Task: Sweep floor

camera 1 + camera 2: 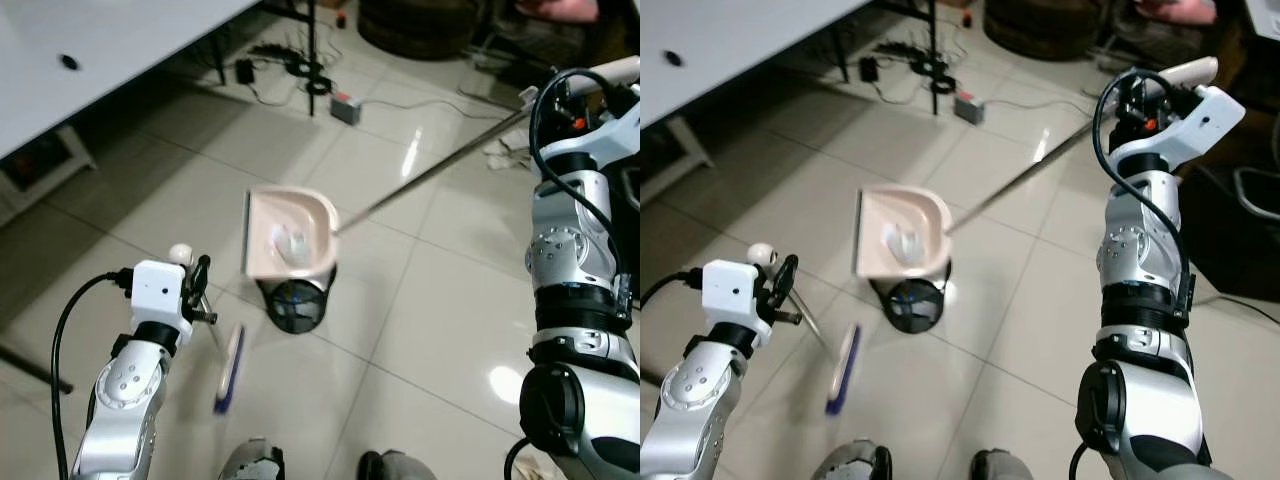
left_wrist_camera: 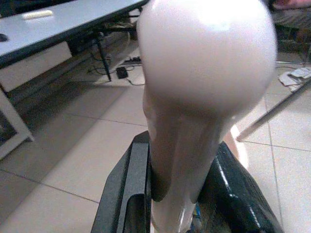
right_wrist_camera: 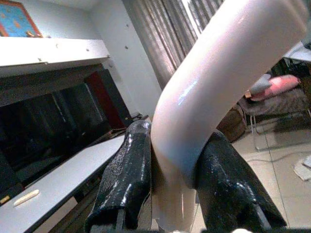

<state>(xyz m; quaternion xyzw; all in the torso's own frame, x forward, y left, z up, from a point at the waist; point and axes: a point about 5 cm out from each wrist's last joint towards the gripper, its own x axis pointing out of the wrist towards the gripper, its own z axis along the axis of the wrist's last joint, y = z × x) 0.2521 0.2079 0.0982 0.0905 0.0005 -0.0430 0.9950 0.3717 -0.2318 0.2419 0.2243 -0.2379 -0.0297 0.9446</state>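
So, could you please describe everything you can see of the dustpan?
The dustpan is a pale pink plastic scoop with raised walls, held tilted above a small black wire bin on the tiled floor. White scraps lie inside it. A long thin metal handle runs from it up to the right gripper, shut on its pale curved grip.

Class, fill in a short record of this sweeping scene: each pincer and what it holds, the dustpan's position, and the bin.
left pincer: shut on the broom handle, brush head low over the tiled floor
right pincer: shut on the dustpan handle
dustpan: tilted over the bin, white scraps inside
bin: small, black, under the dustpan
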